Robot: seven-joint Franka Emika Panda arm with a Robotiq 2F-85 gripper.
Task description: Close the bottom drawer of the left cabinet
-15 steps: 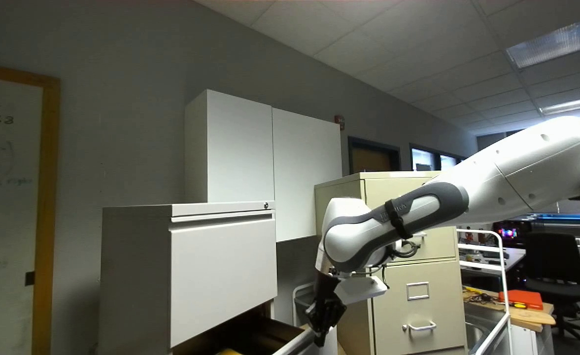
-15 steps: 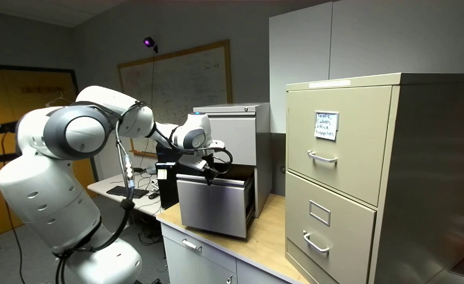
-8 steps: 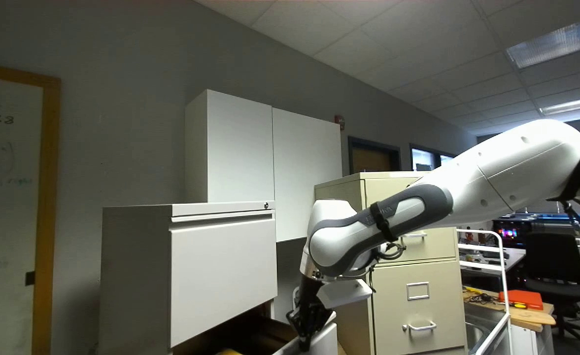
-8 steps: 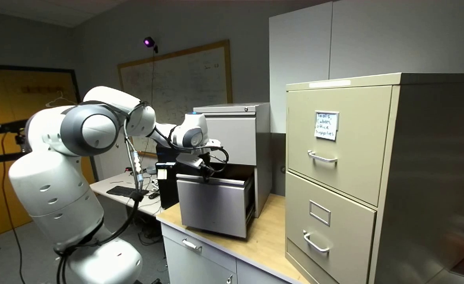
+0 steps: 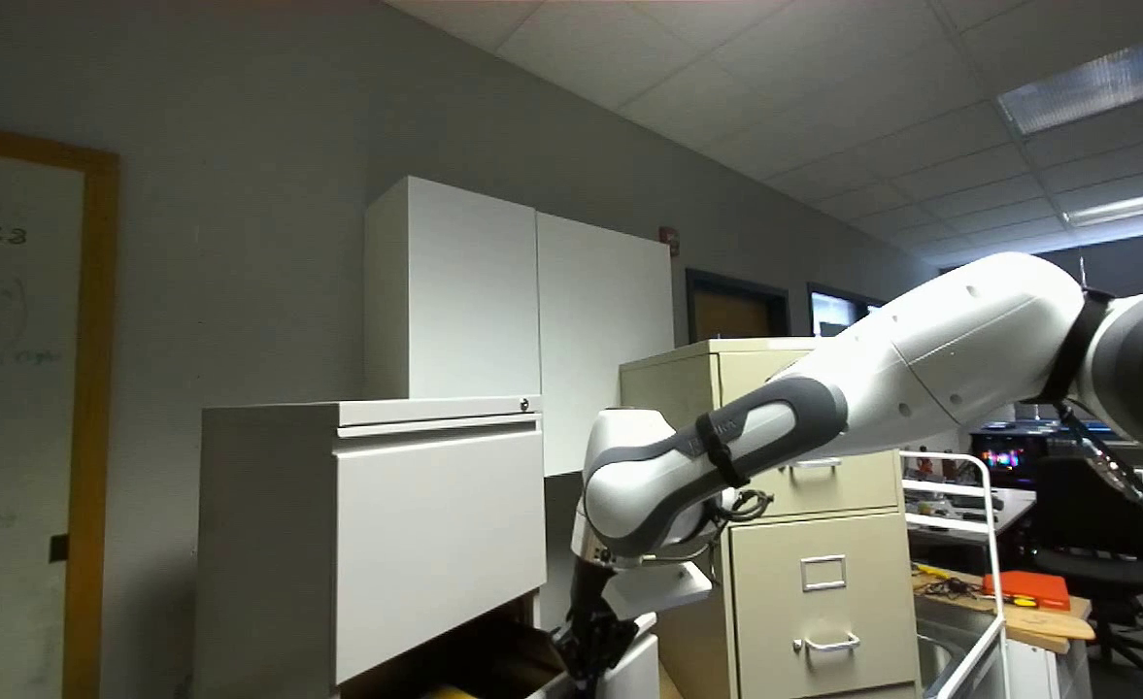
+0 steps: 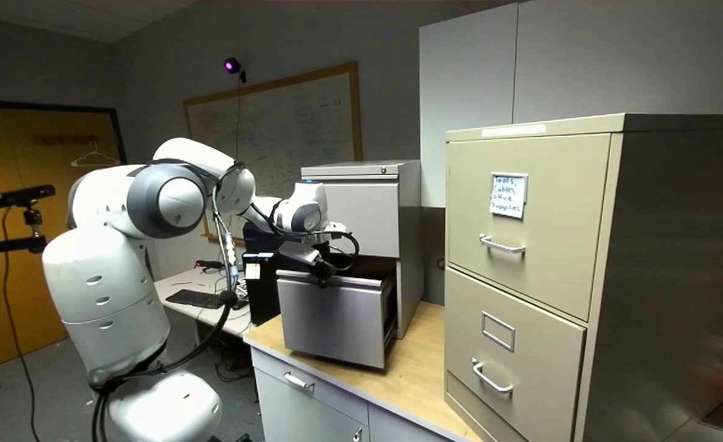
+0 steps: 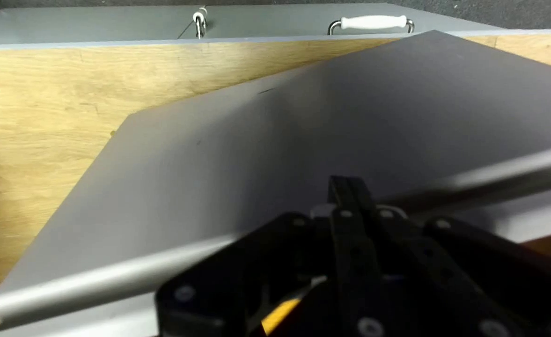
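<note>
Wrist view: we have the gripper (image 7: 348,183), tips pressed together, at the drawer (image 7: 256,161), whose long edge runs half-past-eight to half-past-two, closing push probably toward six o'clock.

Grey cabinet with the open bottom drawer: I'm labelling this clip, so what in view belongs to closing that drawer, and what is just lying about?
For the job:
bottom drawer, open
pale grey lateral cabinet
gripper, fingers together, at the drawer's front edge

Just about:
beige filing cabinet
white two-door cupboard
whiteboard
black keyboard
red case
</note>
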